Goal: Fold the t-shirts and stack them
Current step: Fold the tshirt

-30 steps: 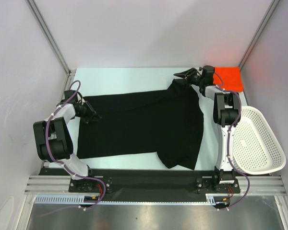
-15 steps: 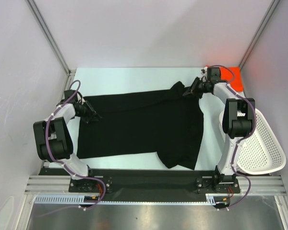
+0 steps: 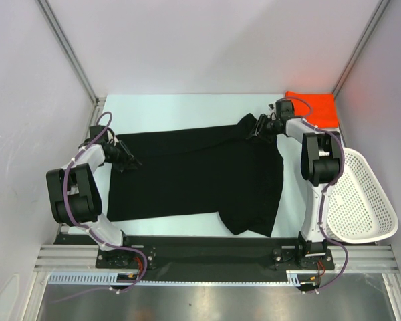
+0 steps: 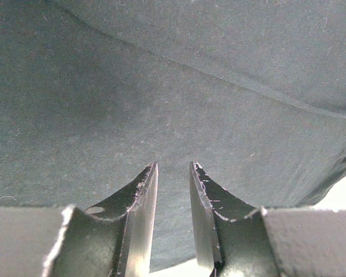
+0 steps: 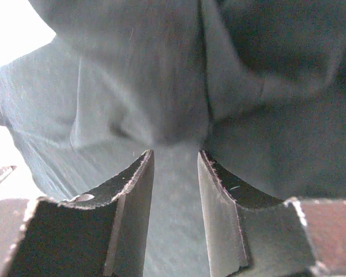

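Left hand sits released, fingers parted over the black shirt; right hand released too, fingers apart at its bunched far corner.

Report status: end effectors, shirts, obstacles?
Left end effector open at black shirt, left edge; right end effector open at far corner. Orange shirt far right. No obstacle.

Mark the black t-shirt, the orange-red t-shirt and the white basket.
black t-shirt [image 3: 187, 175]: top view, middle of its body.
orange-red t-shirt [image 3: 315, 108]: top view, centre of the folded cloth.
white basket [image 3: 361, 200]: top view, bare mesh floor.
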Controlling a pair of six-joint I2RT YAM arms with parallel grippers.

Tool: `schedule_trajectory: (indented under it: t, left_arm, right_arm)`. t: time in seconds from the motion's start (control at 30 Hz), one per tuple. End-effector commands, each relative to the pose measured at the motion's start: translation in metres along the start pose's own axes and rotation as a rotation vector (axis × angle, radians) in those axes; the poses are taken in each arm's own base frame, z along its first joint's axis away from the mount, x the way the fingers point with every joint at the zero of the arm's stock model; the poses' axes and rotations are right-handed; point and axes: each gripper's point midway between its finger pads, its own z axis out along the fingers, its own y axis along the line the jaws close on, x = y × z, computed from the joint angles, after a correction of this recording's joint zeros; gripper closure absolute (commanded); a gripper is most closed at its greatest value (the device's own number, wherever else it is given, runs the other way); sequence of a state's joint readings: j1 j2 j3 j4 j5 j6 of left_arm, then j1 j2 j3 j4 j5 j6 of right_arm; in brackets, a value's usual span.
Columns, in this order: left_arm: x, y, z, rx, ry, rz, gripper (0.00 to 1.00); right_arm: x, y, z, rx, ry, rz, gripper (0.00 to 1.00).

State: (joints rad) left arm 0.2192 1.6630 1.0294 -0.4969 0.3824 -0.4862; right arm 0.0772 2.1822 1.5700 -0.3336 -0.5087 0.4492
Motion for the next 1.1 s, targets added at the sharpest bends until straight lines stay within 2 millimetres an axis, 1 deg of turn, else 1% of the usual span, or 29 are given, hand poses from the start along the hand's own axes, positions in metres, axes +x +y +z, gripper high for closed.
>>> schedule_trajectory:
  t: [0.0, 0.23, 0.33, 0.4, 0.43, 0.5, 0.53, 0.57, 0.6, 0.67, 0.7, 0.77, 0.8, 0.87, 0.9, 0.93, 1.0, 1.03, 1.07]
  left_arm:
    - [-0.010, -0.011, -0.009, 0.039, -0.034, 0.041, 0.66]
    - [-0.009, -0.009, -0.010, 0.031, -0.034, 0.041, 0.66]
    - [-0.008, -0.008, -0.008, 0.029, -0.028, 0.038, 0.66]
    - [-0.009, -0.008, -0.007, 0.029, -0.030, 0.039, 0.66]
    - [-0.008, -0.008, -0.007, 0.027, -0.027, 0.038, 0.66]
    - [-0.010, -0.008, -0.007, 0.027, -0.029, 0.040, 0.66]
    - [-0.010, -0.008, -0.007, 0.027, -0.029, 0.040, 0.66]
    - [-0.010, -0.007, -0.007, 0.025, -0.027, 0.036, 0.66]
    - [-0.009, -0.007, -0.006, 0.025, -0.025, 0.038, 0.66]
    - [-0.009, -0.006, -0.006, 0.021, -0.027, 0.037, 0.66]
    - [-0.008, -0.005, -0.005, 0.021, -0.024, 0.038, 0.66]
    - [-0.008, -0.005, -0.005, 0.020, -0.024, 0.035, 0.66]
    - [-0.007, -0.005, -0.004, 0.020, -0.023, 0.036, 0.66]
    - [-0.008, -0.005, -0.005, 0.021, -0.024, 0.038, 0.66]
    - [-0.008, -0.005, -0.005, 0.020, -0.025, 0.037, 0.66]
    - [-0.009, -0.006, -0.005, 0.020, -0.026, 0.042, 0.66]
    - [-0.010, -0.006, -0.006, 0.018, -0.027, 0.042, 0.66]
    - [-0.009, -0.005, -0.005, 0.017, -0.025, 0.040, 0.66]
    - [-0.009, -0.005, -0.005, 0.016, -0.025, 0.042, 0.66]
  right_arm:
    - [-0.024, 0.009, 0.010, -0.023, -0.053, 0.023, 0.58]
    - [-0.029, 0.007, 0.018, -0.034, -0.062, 0.049, 0.63]
    - [-0.031, 0.012, 0.019, -0.056, -0.064, 0.059, 0.68]
    - [-0.030, 0.014, 0.018, -0.062, -0.055, 0.081, 0.78]
    - [-0.029, 0.017, 0.016, -0.075, -0.048, 0.094, 0.81]
    - [-0.028, 0.029, 0.008, -0.117, -0.036, 0.146, 0.95]
    - [-0.024, 0.030, 0.009, -0.129, -0.021, 0.175, 0.95]
    - [-0.025, 0.039, 0.002, -0.151, -0.023, 0.193, 0.99]
    - [-0.018, 0.041, 0.001, -0.162, -0.002, 0.263, 1.00]
    - [-0.020, 0.057, -0.011, -0.217, -0.004, 0.305, 1.00]
    - [-0.015, 0.059, -0.014, -0.239, 0.017, 0.366, 1.00]
    - [-0.012, 0.061, -0.017, -0.259, 0.037, 0.432, 1.00]
    - [-0.011, 0.066, -0.020, -0.292, 0.063, 0.484, 1.00]
    - [-0.003, 0.065, -0.020, -0.314, 0.090, 0.537, 1.00]
    - [-0.004, 0.069, -0.027, -0.342, 0.093, 0.553, 1.00]
    - [-0.006, 0.073, -0.028, -0.365, 0.082, 0.562, 1.00]
    - [-0.001, 0.071, -0.031, -0.369, 0.097, 0.578, 1.00]
    - [0.000, 0.074, -0.035, -0.373, 0.098, 0.580, 1.00]
    - [0.002, 0.070, -0.036, -0.367, 0.102, 0.595, 1.00]
